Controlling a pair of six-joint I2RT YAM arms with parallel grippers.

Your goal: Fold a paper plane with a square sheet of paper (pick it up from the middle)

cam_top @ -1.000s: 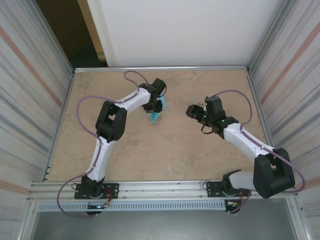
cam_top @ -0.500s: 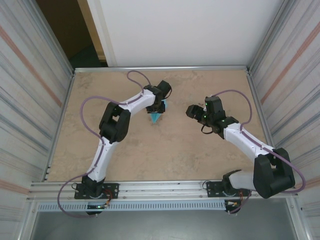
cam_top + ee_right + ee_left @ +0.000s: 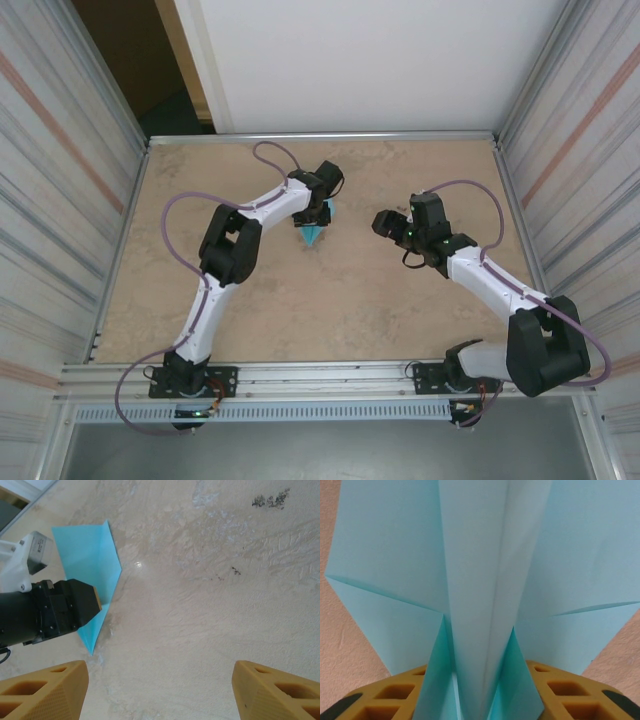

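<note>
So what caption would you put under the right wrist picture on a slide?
Past the open right gripper, the left gripper leans over the light-blue paper plane on the table.

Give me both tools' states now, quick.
Left tool: straddles the centre fold of the light-blue folded paper plane; whether it grips cannot be told.
Right tool: open, holding nothing.

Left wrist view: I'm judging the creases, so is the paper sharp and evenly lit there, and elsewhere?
Left wrist: plane close, creases sharp, soft light, no glare. Right wrist: plane crisp, small glint on table. Top external: plane tiny, creases unreadable.
</note>
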